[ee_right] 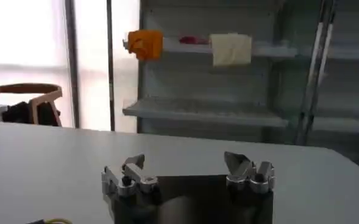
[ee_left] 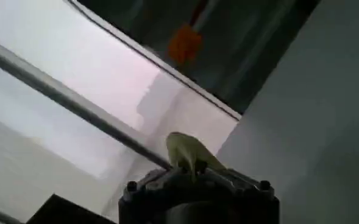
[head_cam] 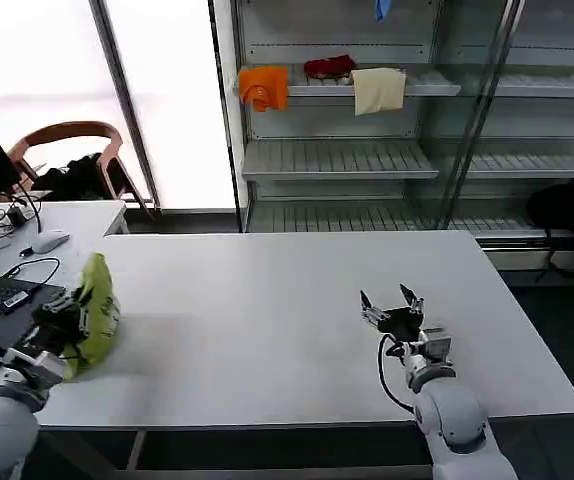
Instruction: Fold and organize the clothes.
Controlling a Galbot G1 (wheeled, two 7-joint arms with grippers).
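Gripping the bunched lime T-shirt point(head_cam: 96, 312) at the tabletop's point(head_cam: 267, 320) left edge, the left gripper point(head_cam: 67, 322) pinches it; the right gripper point(head_cam: 391, 304) rests apart, fingers spread.

No text, label, brand, number or sign is showing clearly enough to be read in any of the views.
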